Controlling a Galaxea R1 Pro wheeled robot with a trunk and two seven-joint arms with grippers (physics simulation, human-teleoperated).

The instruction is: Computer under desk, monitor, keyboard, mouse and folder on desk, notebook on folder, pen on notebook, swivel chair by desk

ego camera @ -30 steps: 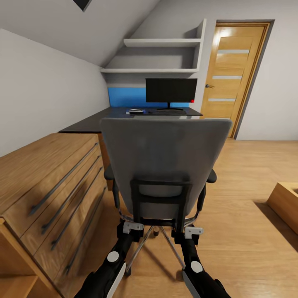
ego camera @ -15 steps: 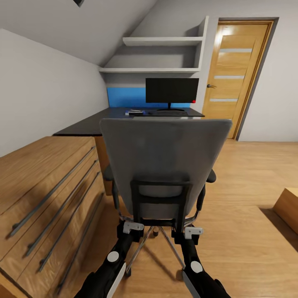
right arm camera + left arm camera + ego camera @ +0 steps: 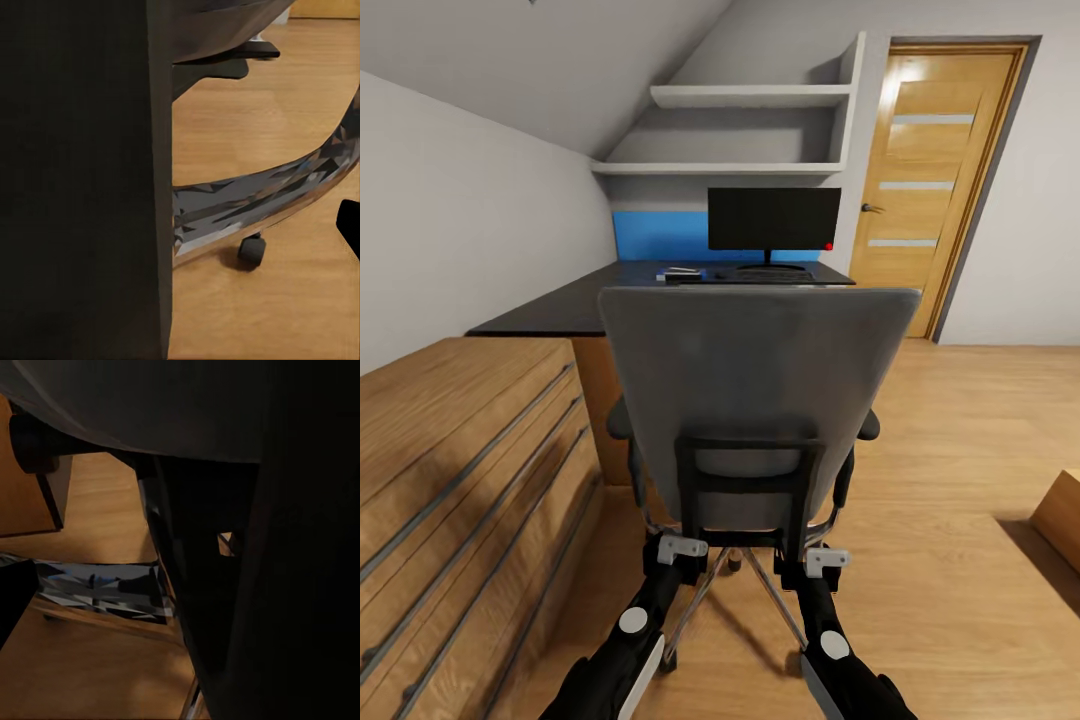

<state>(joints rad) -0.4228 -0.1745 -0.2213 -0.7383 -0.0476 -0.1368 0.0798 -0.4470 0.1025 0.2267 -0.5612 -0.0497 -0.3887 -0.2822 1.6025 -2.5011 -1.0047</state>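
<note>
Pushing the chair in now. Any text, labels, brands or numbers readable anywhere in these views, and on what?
None: no readable word, number or brand in any view.
monitor: dark screen, no logo; only a red dot at its lower corner, which is no text.
swivel chair: plain grey back, unmarked.
Small items on the desk beside the monitor: too small to tell any print.
door: no sign.

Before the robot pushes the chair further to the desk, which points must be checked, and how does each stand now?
1. Both arms at the swivel chair back frame: ok.
2. Jaws closed on the frame: cannot tell.
3. Floor between the chair and the desk: hidden by the backrest, cannot tell.
4. Drawer chest close at the left side: not ok, little room.
5. Monitor on the desk: ok.
</note>
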